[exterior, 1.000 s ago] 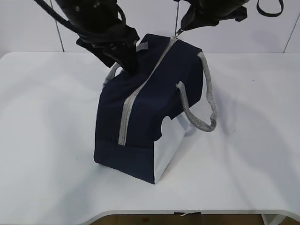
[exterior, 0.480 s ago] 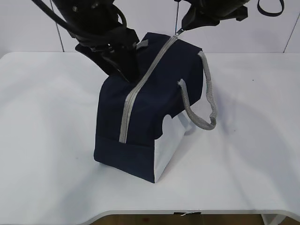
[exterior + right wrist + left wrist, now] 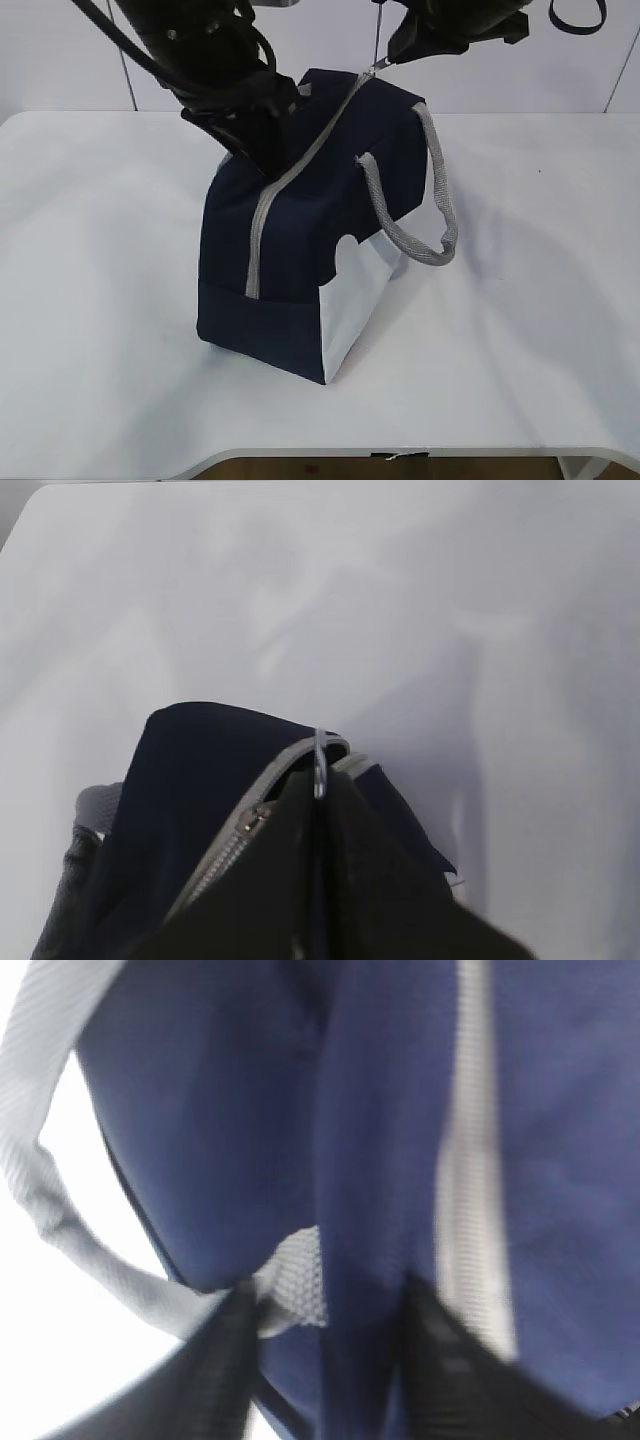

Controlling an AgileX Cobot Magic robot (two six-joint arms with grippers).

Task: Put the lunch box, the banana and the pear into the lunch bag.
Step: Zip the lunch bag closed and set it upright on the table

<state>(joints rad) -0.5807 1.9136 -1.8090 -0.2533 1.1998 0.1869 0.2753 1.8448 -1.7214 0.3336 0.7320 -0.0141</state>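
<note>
Lunch bag markings: I read none; the navy fabric, grey zipper and white panel carry no legible print.
Table markings: I read none, from edge to edge.
Wrist views: I find no lettering, number or sign; the left wrist view is too blurred to resolve any.

Lunch bag on table centre

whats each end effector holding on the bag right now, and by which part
The right end effector pinches the zipper pull at the far end of the lunch bag. The left end effector straddles a fold of the bag's top fabric; a firm grip cannot be told.
</note>
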